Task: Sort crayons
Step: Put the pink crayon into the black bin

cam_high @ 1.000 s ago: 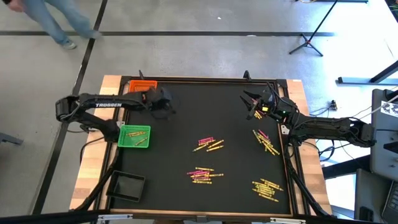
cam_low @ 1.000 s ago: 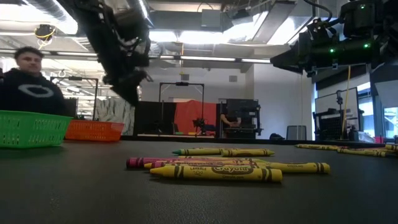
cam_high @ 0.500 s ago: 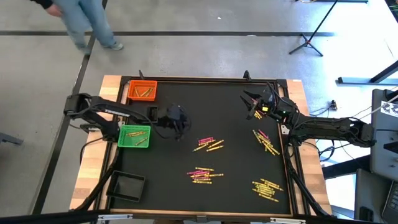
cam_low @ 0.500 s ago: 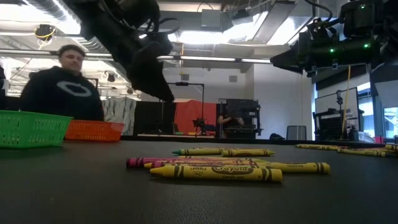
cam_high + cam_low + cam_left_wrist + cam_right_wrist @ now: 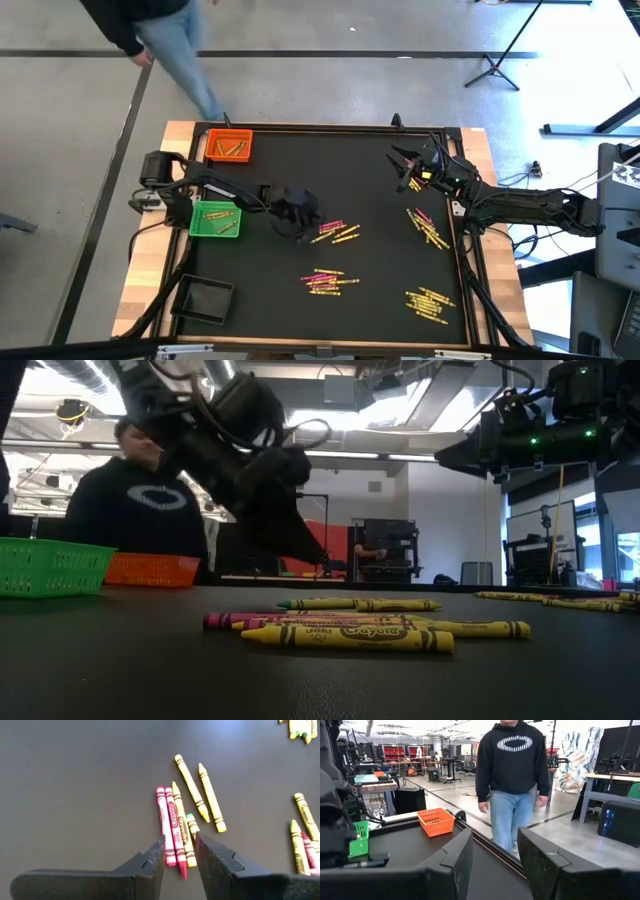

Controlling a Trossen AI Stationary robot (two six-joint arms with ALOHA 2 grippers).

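The left gripper (image 5: pixel 303 215) reaches out over the middle of the black table (image 5: pixel 380 175), just left of a small cluster of crayons (image 5: pixel 335 231); its fingers (image 5: pixel 155 857) stand partly apart with nothing between them, and in its wrist view the gap sits right above the ends of a pink and a yellow crayon. The right gripper (image 5: pixel 404 166) hangs raised near the far right corner of the table, its fingers (image 5: pixel 460 855) also parted and empty. More crayons lie in loose heaps: one (image 5: pixel 327 281) near the middle toward the near edge, one (image 5: pixel 428 228) along the right side, and one (image 5: pixel 429 302) at the near right. At the far left an orange tray (image 5: pixel 229 146) holds a few crayons, a green tray (image 5: pixel 216 218) sits nearer on the left, and a black tray (image 5: pixel 205 298) lies at the near left corner. A person (image 5: pixel 515 775) in a dark hooded top and jeans walks past beyond the far left of the table.
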